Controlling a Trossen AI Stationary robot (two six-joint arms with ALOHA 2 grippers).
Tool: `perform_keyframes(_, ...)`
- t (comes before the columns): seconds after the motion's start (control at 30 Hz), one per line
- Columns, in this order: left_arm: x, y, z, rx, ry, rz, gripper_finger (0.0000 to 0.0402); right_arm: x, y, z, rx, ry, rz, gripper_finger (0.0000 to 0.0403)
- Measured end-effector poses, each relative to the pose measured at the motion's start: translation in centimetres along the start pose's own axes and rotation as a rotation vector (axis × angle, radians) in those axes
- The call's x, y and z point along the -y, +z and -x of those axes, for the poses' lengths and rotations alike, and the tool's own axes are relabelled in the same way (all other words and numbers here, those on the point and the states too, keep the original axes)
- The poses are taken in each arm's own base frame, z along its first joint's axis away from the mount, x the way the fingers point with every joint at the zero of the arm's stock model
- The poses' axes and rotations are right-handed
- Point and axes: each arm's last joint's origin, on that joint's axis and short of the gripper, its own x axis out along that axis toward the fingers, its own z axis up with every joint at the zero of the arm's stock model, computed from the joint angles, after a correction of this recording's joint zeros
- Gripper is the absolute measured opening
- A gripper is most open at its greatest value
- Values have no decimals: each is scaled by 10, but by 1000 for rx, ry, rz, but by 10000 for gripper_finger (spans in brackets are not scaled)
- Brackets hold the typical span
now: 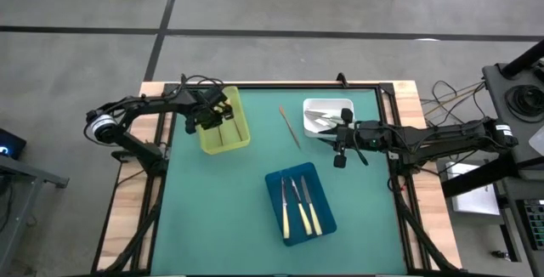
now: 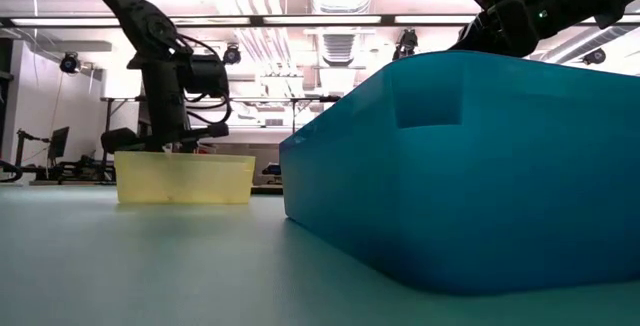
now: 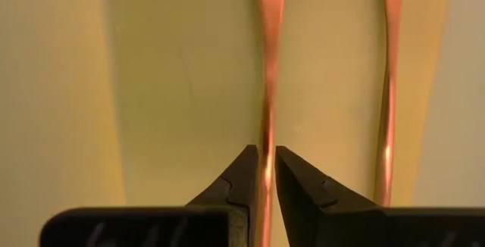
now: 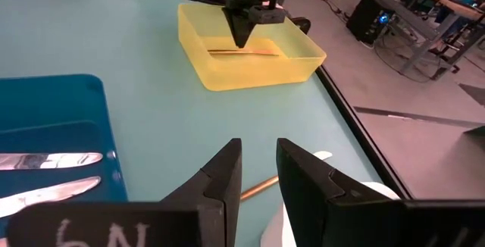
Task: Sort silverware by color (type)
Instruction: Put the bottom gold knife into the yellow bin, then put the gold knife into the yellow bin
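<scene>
My left gripper reaches down into the yellow tray at the far left and is shut on a thin gold-copper utensil. A second gold-copper utensil lies on the tray floor beside it. A third one lies on the green mat. My right gripper hovers open and empty beside the white tray, which holds silver-grey utensils. Three knives with cream-yellow handles lie in the blue tray. My left gripper pinches the gold-copper utensil's slim shaft between its two fingertips. The fingers come steeply from above and lie across the shaft. The utensil runs along the yellow tray's floor away from the fingers; whether that part rests on the floor I cannot tell.
The blue tray's wall fills the near right of the low view, with the yellow tray behind it on the left. Bare green mat lies between the three trays and along the near edge.
</scene>
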Motion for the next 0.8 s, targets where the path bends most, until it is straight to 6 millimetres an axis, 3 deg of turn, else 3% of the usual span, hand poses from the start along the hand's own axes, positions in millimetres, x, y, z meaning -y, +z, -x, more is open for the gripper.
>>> perform_keyframes(0.37, 5, 1, 10, -20, -36, -77, 29, 0, 0, 0, -4, 0, -3, 77)
perform_keyframes(0.6, 13, 4, 46, 19, -113, -256, 29, 1, 0, 0, -6, -53, -51, 77)
perform_keyframes(0.8, 16, -7, 89, 193, -212, -567, 29, 3, 1, 0, -7, -87, -165, 77)
